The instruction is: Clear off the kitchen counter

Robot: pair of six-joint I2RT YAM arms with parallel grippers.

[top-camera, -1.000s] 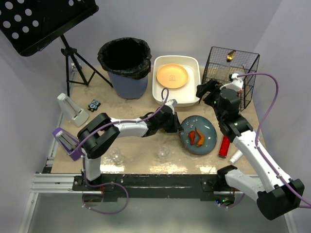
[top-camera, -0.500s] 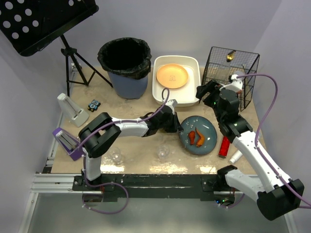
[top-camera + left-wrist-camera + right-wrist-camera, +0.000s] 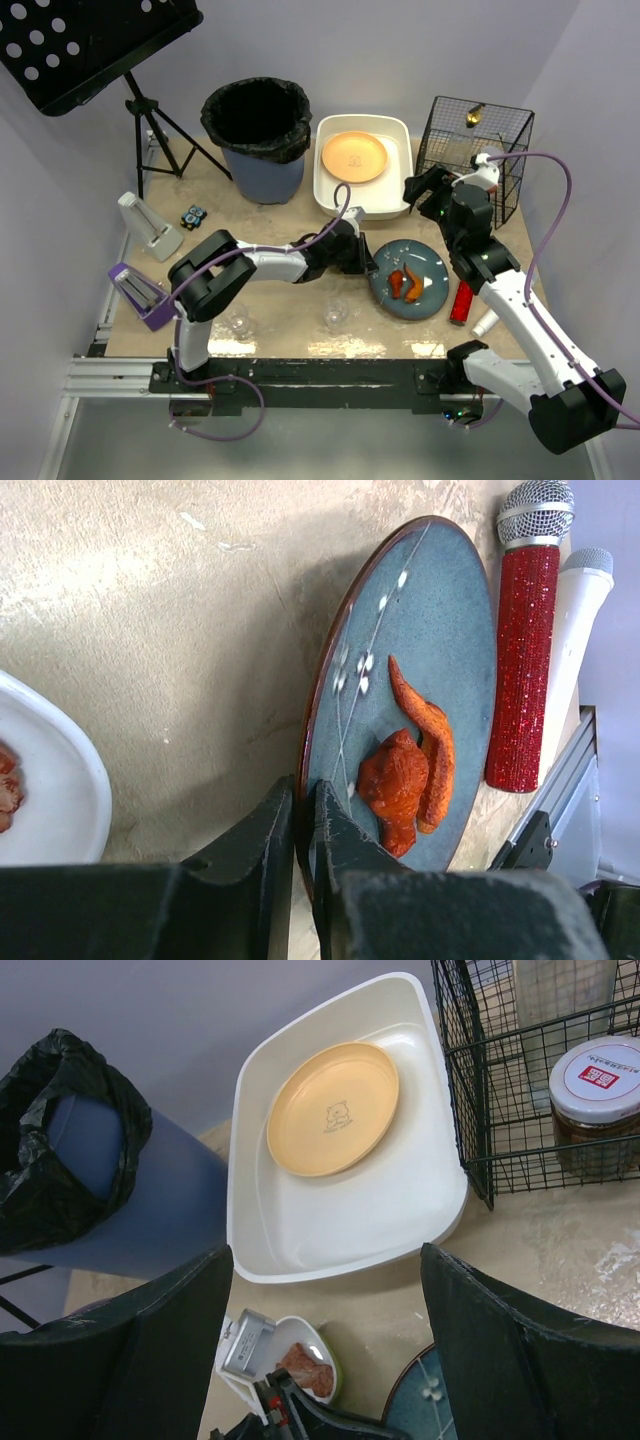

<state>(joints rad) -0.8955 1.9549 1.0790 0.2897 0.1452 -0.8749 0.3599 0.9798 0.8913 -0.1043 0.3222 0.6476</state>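
A blue plate (image 3: pixel 425 290) (image 3: pixel 440 630) carrying two orange food pieces (image 3: pixel 404 281) (image 3: pixel 405 775) lies right of centre on the beige kitchen counter (image 3: pixel 290 305) (image 3: pixel 150 630). My left gripper (image 3: pixel 372 262) (image 3: pixel 303 792) is shut on the plate's left rim, one finger above it and one below. The plate looks tilted, with the gripped edge raised. My right gripper (image 3: pixel 420 190) (image 3: pixel 325 1255) hangs open over the counter, just in front of the white tub, with nothing between its fingers.
The white tub (image 3: pixel 395 200) (image 3: pixel 420 1210) holds a yellow plate (image 3: pixel 353 156). A black-lined bin (image 3: pixel 257 130) stands to its left and a wire basket (image 3: pixel 472 150) with a jar to its right. Red (image 3: pixel 462 300) and white (image 3: pixel 486 322) microphones lie right of the plate. Two glasses (image 3: pixel 239 321) (image 3: pixel 335 315) stand near the front edge. A small bowl of food (image 3: pixel 310 1355) sits by the left wrist.
The left arm's elbow has shifted a little to the right while it keeps its hold on the plate rim. The plate has barely moved. The right arm has stayed still.
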